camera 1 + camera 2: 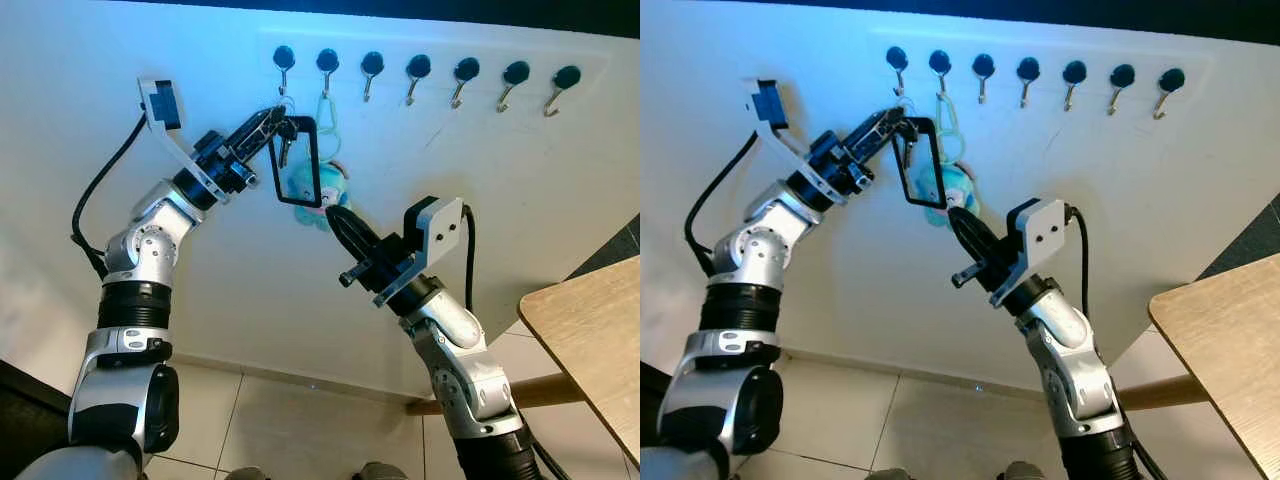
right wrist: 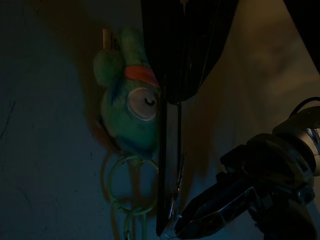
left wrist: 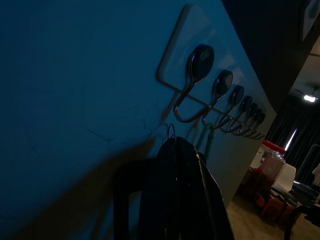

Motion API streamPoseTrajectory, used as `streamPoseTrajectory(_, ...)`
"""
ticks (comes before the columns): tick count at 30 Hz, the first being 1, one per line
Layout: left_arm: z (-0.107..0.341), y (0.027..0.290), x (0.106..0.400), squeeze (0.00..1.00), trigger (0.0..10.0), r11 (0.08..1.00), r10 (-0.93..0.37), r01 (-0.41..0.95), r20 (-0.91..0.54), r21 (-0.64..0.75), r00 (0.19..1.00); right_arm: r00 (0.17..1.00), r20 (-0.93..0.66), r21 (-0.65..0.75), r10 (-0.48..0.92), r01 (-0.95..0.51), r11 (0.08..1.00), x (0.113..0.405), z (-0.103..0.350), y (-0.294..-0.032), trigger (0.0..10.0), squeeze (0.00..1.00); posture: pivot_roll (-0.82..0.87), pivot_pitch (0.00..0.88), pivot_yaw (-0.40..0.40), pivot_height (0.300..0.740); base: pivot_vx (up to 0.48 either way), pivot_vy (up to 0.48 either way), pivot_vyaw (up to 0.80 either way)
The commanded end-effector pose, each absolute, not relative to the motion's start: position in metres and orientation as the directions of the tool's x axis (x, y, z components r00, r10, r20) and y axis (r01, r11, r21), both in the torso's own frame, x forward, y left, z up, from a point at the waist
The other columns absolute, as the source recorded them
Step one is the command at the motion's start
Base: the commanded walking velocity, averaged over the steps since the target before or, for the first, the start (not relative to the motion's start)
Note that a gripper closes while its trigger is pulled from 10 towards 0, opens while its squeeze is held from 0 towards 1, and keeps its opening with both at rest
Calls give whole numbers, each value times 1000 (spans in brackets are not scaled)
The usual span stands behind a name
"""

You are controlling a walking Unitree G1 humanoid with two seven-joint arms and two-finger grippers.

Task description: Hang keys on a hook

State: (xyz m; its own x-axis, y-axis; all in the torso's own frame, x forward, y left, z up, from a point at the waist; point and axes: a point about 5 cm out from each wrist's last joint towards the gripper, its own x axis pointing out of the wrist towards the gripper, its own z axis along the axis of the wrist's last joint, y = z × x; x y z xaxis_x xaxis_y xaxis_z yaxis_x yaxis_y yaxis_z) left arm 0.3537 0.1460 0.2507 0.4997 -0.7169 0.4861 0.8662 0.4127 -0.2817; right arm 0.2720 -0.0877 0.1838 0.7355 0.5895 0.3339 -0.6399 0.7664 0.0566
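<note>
the left claw (image 1: 272,122) is clamped on the keys (image 1: 286,140) just below the first hook (image 1: 283,62), a black strap loop hanging from them. lift the ring over the hook tip, then release. the right claw (image 1: 338,222), fingers together, holds the loop's lower corner near the plush charm (image 1: 310,190).

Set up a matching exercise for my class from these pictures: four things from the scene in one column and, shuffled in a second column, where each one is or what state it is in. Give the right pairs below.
Column 1
1. left gripper
2. right gripper
3. plush fish keychain
4. wooden table

Column 2
A. hangs from the second hook from the robot's left
B. stands at the robot's right, away from the hook rail
C. shut on the key ring just below the leftmost hook
D. points up, holding the lower corner of the black strap loop

Pairs: 1-C, 2-D, 3-A, 4-B
</note>
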Motion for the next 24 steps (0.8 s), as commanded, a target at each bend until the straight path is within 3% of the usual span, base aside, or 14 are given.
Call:
streamPoseTrajectory(1,261,150,350,0,10000,400,-721,886,517,-233,461,729,346,61,591,-646,761,271,186,-88,10000,0,37,67,5,740,0,0,0)
streamPoseTrajectory(7,271,144,334,0,10000,275,-789,948,526,-160,318,727,348,61,592,-647,760,270,186,-88,10000,0,34,68,5,740,0,0,0)
streamPoseTrajectory(10,273,144,331,0,10000,250,-800,957,525,-148,290,727,347,61,592,-647,760,270,186,-88,10000,0,34,69,5,740,0,0,0)
streamPoseTrajectory(24,272,147,335,0,10000,303,-774,938,530,-170,346,727,346,60,593,-648,759,271,187,-88,10000,0,34,67,4,740,0,0,0)
